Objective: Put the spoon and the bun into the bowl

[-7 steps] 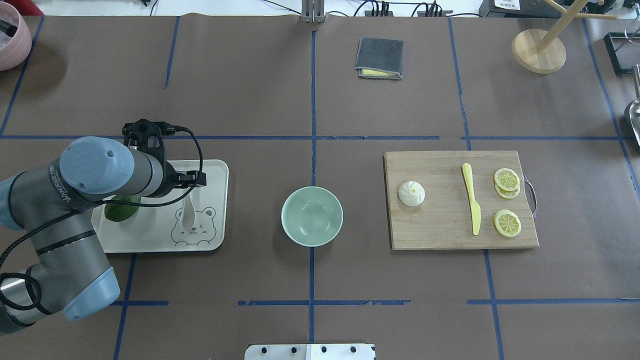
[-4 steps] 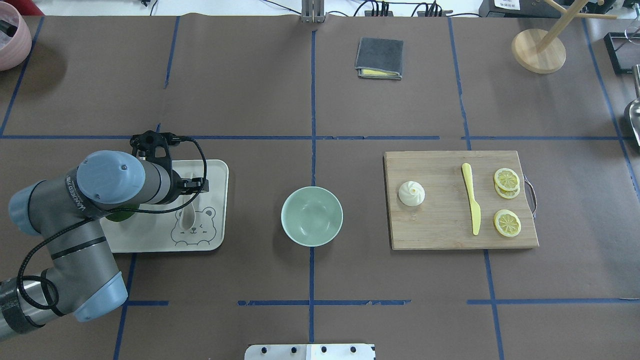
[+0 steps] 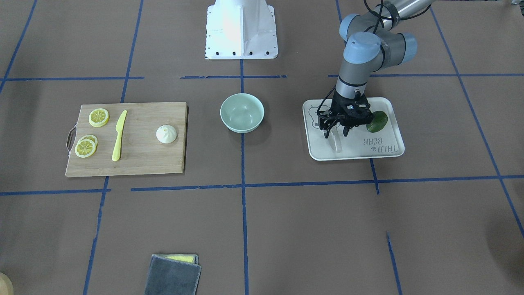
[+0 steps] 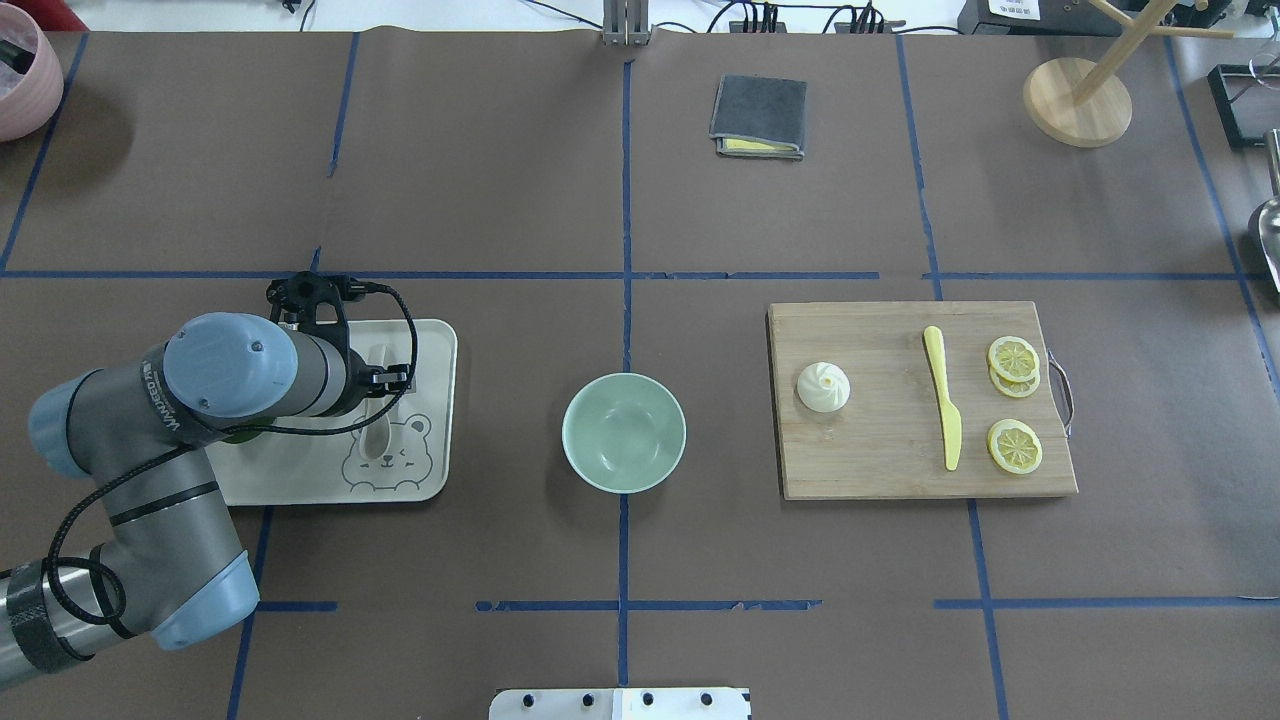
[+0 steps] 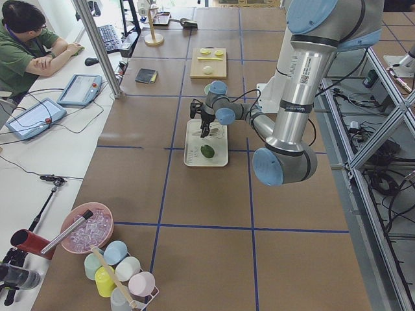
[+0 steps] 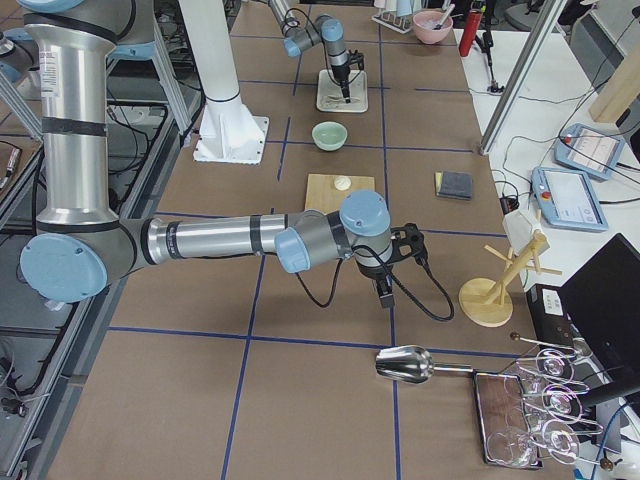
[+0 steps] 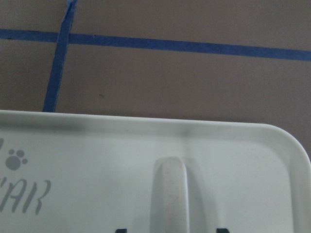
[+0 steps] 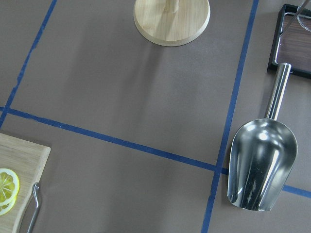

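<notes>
Left gripper (image 4: pixel 385 378) had edged down-frame in overhead view, over bear tray (image 4: pixel 437 420). I saw jaws apart, straddling spoon (image 4: pixel 377 430) handle; spoon directly beneath, long axis up-down in frame, glossy off-white plastic. Pleated bun (image 4: pixel 823 387) on wooden board (image 4: pixel 880 450), right; smooth mint bowl (image 4: pixel 624 432) centre. Right gripper (image 6: pixel 385 290): empty, still above the table; couldn't tell if open or closed.

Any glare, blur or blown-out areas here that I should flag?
Left wrist view: the spoon is close and soft-edged. Front-facing view: the white robot base is blown out. Right wrist view: sharp, with bright highlights on the metal scoop.
</notes>
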`<state>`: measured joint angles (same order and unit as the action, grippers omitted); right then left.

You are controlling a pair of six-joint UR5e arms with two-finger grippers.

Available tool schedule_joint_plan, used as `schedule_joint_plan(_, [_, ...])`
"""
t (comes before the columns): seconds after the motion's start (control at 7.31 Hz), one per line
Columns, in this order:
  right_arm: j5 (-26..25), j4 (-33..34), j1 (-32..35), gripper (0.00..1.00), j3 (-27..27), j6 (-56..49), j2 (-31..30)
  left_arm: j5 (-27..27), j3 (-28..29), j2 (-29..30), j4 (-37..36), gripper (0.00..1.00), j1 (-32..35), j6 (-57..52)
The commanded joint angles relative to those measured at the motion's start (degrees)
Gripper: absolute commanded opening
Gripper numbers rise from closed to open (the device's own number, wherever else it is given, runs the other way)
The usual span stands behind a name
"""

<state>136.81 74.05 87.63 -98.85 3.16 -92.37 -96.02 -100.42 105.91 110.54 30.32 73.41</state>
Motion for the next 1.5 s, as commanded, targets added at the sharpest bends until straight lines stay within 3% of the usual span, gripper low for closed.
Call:
schedule_joint_plan(0.0, [0.03,-0.05,0.00,1.00,0.15,0.00,0.00,0.04,-0.22,0.00,-0.07,0.41,-0.18,-0.11])
schedule_joint_plan(0.14, [0.03,-0.05,0.00,1.00,0.15,0.00,0.00,0.04,-0.31,0.00,-0.07,0.32,-0.18,-0.02])
schedule_joint_plan(0.27, [0.03,0.04,0.00,1.00,0.15,0.00,0.00,0.04,-0.48,0.00,-0.07,0.09,-0.18,-0.02])
schedule_joint_plan(0.41, [0.03,0.04,0.00,1.00,0.15,0.09,0.00,0.13,-0.83,-0.17,-0.07,0.00,-0.18,-0.11])
schedule_joint_plan(0.68, [0.03,0.04,0.00,1.00,0.15,0.00,-0.09,-0.13,-3.71,0.00,-1.46,0.00,0.09,-0.28])
schedule_joint_plan(0.82, [0.03,-0.05,0.00,1.00,0.15,0.09,-0.09,-0.22,-7.04,1.65,-6.52,0.00,0.00,0.32])
schedule_joint_plan(1.23, [0.12,0.04,0.00,1.00,0.06,0.09,-0.09,-0.05,-4.88,16.47,-19.97,0.00,-1.22,25.49])
schedule_joint_plan(1.37, [0.12,0.04,0.00,1.00,0.15,0.09,-0.09,0.39,-1.40,22.79,-23.50,0.00,-2.88,32.69])
